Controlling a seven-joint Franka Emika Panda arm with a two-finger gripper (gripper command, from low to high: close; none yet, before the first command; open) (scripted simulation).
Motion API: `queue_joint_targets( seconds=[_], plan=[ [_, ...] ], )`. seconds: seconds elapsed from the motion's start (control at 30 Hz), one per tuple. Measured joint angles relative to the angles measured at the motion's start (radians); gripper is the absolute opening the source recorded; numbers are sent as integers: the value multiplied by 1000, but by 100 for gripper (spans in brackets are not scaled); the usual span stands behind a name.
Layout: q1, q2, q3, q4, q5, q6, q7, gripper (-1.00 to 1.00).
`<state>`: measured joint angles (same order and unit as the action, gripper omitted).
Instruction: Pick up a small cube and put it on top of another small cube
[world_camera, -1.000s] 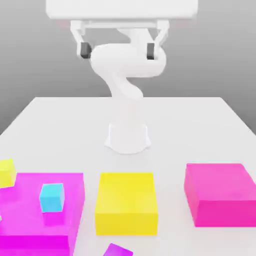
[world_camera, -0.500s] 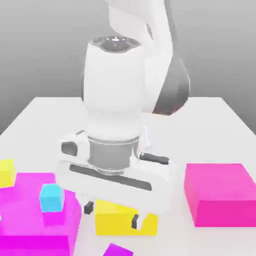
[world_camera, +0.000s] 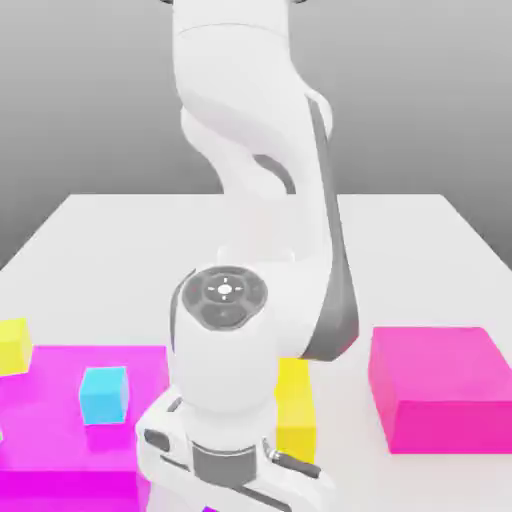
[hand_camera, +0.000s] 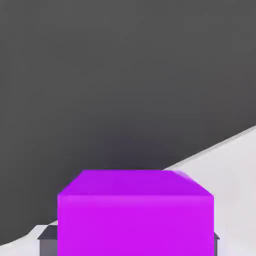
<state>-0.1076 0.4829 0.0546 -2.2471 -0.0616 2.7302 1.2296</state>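
Observation:
In the hand view a purple small cube (hand_camera: 135, 212) sits between the dark fingertips (hand_camera: 47, 241) of my gripper (hand_camera: 133, 245), which is still open around it. In the exterior view my arm reaches down over the table's front edge, and the wrist and hand (world_camera: 228, 462) run off the bottom of the picture. A cyan small cube (world_camera: 104, 394) stands on the large magenta block (world_camera: 50, 430) at the exterior view's left, apart from the hand. A yellow small cube (world_camera: 14, 345) sits at that block's far left corner.
A large yellow block (world_camera: 297, 405) in the middle is mostly hidden behind my arm. Another large magenta block (world_camera: 445, 388) stands at the exterior view's right. The white table (world_camera: 400, 250) stretches back behind the arm's base.
The arm has swung down from high above the base to the table's front edge. The fingers are still open, now around the purple cube.

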Motion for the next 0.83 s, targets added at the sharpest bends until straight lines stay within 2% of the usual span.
queue_joint_targets(
  seconds=[0.17,0.33,0.53,0.6,0.7,0.73,0.83],
  plan=[
    [-22,-171,-9,-45,40,-125,38,-100],
    [-68,-349,-84,-118,82,-228,237,-100],
    [-183,-557,-134,-209,61,-346,538,-100],
    [-201,-575,-138,-235,53,-338,605,-100],
    [-202,-502,-141,-269,60,-232,617,-100],
    [-195,-484,-146,-275,63,-207,616,100],
    [-191,-484,-146,-275,63,-207,616,100]
  ],
)
